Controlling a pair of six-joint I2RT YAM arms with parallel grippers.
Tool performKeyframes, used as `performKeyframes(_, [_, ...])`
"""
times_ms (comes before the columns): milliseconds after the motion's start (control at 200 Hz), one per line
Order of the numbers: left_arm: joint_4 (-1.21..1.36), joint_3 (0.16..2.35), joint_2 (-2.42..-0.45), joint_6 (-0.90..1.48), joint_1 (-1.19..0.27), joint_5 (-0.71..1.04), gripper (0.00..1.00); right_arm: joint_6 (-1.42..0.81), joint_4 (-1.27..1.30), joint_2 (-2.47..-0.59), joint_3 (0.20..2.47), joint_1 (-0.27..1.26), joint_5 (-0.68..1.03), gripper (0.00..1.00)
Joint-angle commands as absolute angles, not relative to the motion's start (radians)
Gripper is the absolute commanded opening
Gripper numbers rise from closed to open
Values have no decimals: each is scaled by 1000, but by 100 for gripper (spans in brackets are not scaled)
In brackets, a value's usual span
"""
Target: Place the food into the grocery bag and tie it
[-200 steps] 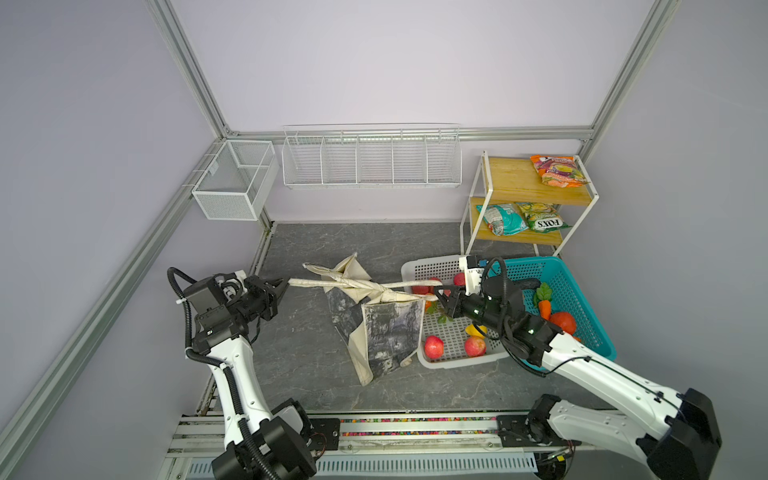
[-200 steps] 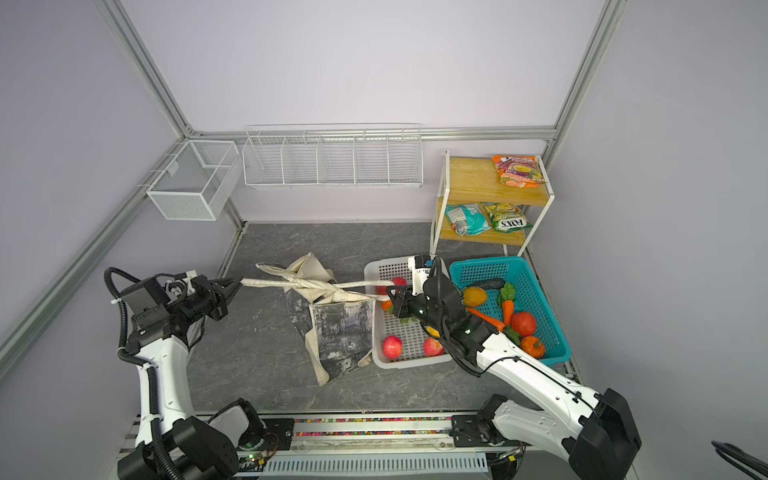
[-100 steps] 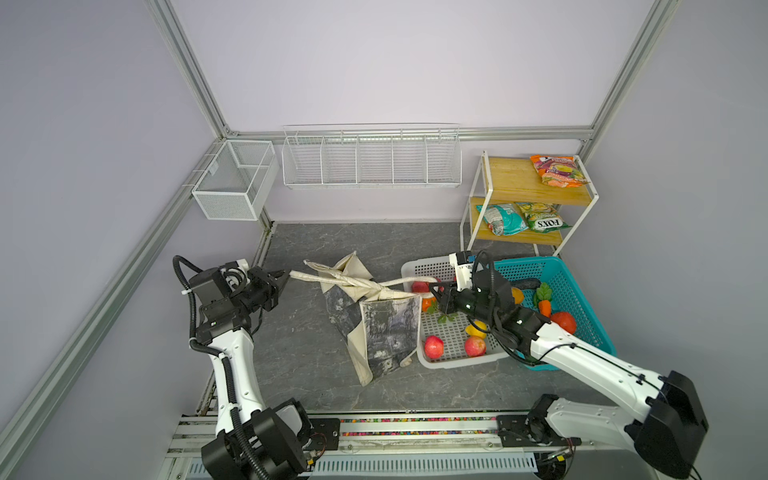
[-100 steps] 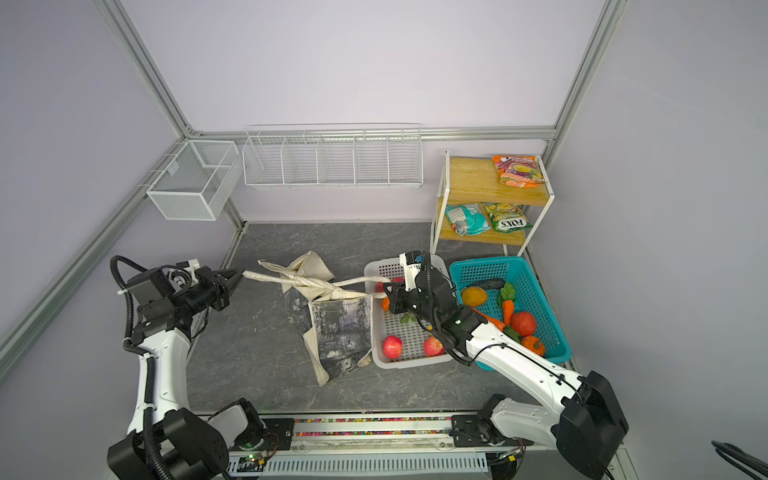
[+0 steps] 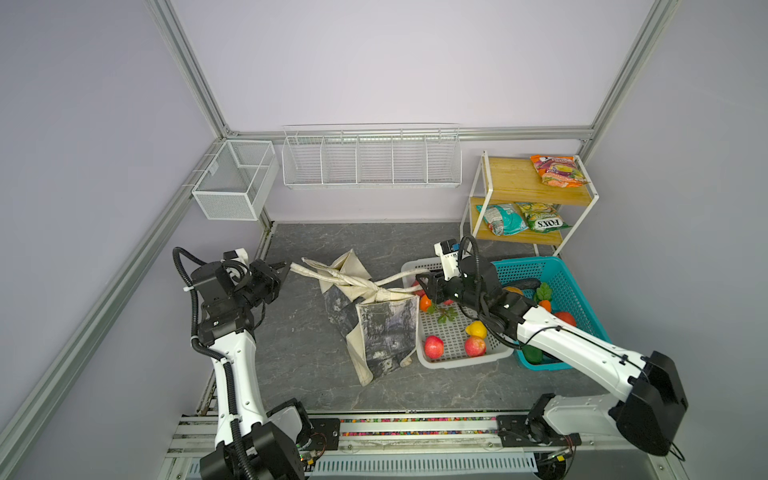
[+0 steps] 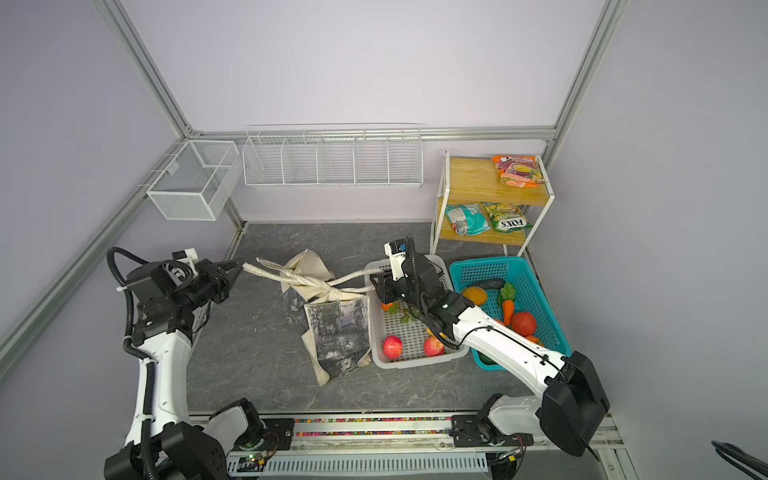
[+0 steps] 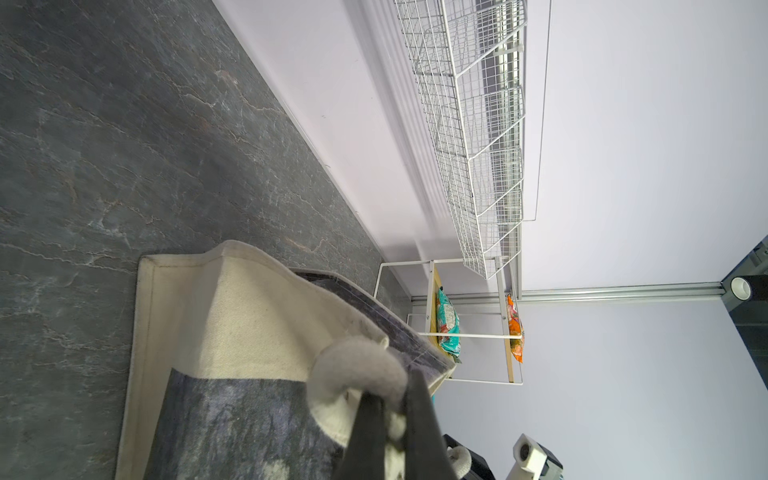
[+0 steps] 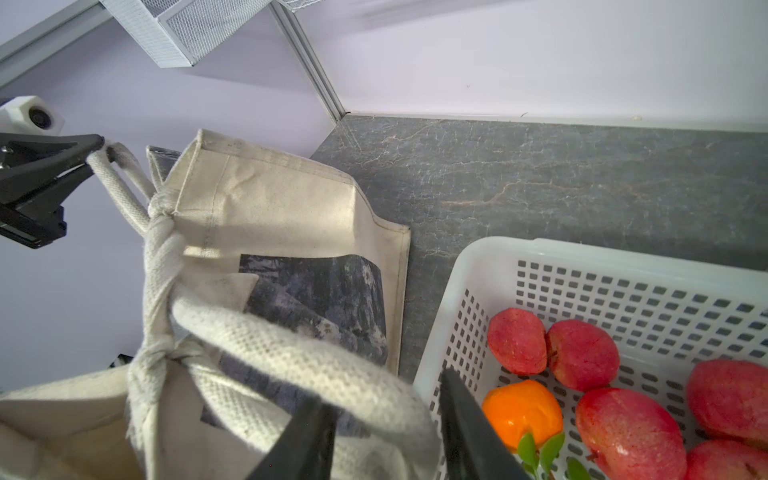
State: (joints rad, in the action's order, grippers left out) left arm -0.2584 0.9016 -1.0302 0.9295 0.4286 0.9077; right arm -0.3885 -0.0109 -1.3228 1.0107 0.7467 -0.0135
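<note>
Near the bench's left edge, your left jaws were clamped shut on the end of one handle [image 5: 309, 271]. The grocery bag [image 5: 386, 328] stood mid-bench, handles knotted, just beside the white basket [image 5: 490, 358]. Your right jaws stood parted, with the other handle [image 8: 316, 374] lying loose between them.

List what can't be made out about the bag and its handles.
- Grocery bag contents: hidden in every view by its canvas sides.
- Right gripper: jaws apart; contact with the handles cut off by the right wrist view's edge.
- Left wrist view: handles blurred near lens.
</note>
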Motion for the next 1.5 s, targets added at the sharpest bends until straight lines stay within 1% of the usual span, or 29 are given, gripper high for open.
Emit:
performKeyframes(0, [-242,940,-1022,905,420,900,0,-352,-35,-1353,1052,752,-9,49])
performKeyframes(200, [-243,946,-1027,904,417,905,0,-311,-100,-1407,1112,752,-57,62])
performKeyframes(385, [-242,945,-1033,902,416,907,0,-269,-142,-1438,1155,752,-111,77])
performKeyframes(450, [-242,945,-1035,903,416,905,0,-261,-140,-1445,1167,752,-115,79])
performKeyframes(520, [-239,945,-1036,903,416,905,0,-253,-137,-1453,1184,752,-106,79])
performKeyframes(610, [-239,943,-1040,904,413,904,0,-244,-124,-1466,1204,752,-90,74])
performKeyframes(675, [-237,945,-1042,904,409,903,0,-238,-113,-1473,1218,752,-71,64])
performKeyframes(735, [-235,946,-1048,903,405,902,0,-236,-107,-1480,1234,752,-52,51])
performKeyframes(795, [-237,951,-1056,898,405,898,0,-241,-107,-1480,1244,753,-38,32])
performKeyframes(835, [-238,956,-1062,896,404,895,0,-247,-106,-1475,1243,754,-31,21])
performKeyframes(905, [-240,970,-1068,894,405,884,0,-264,-96,-1455,1229,756,-29,7])
performKeyframes(1105, [-272,992,-1064,890,430,742,0,-389,-55,-1336,1093,736,-130,7])
performKeyframes(1204, [-218,960,-1067,936,446,712,0,-456,-51,-1297,1025,710,-168,7])
performKeyframes(1499, [-187,900,-1047,972,506,649,0,-595,-71,-1224,902,670,-250,7])
